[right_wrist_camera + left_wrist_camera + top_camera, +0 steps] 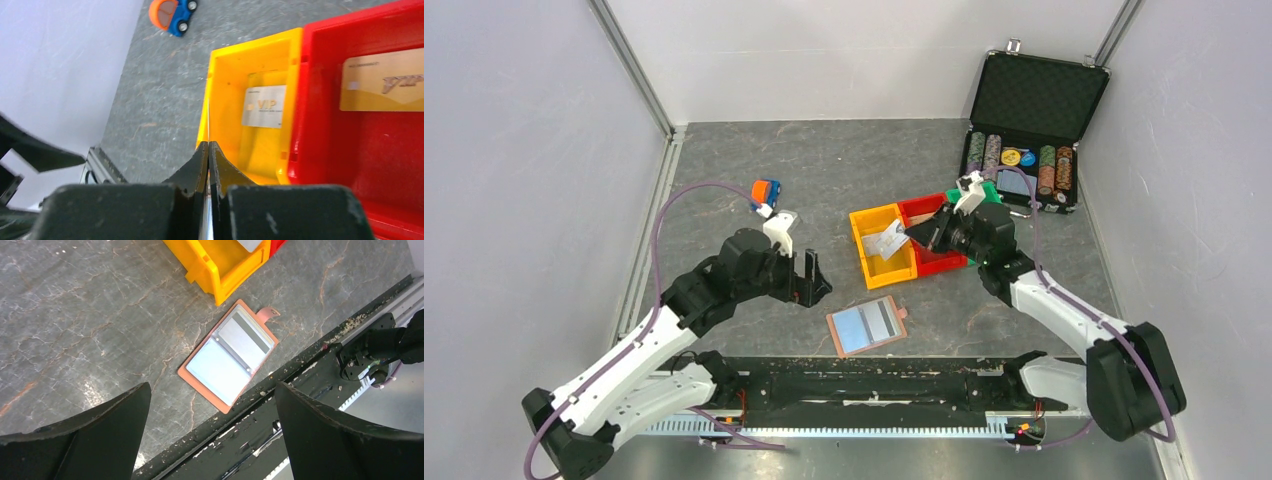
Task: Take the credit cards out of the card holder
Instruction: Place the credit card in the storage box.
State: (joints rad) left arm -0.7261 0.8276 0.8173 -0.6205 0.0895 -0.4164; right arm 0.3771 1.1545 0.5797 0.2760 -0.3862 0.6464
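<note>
Right gripper (208, 146) is pinched tight on a credit card (208, 127), edge-on over the yellow bin (250, 42). It could clip the wall and drop outside. Left gripper (809, 278) is wide open, holding nothing, off to the left of the card holder (227, 356), which lies open and unpinned on the table and may slide.

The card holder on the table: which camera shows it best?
Left wrist view: the card holder lies open in mid-frame, both clear pockets plainly visible. The top external view shows it small, low in the frame. The right wrist view misses it entirely.
</note>
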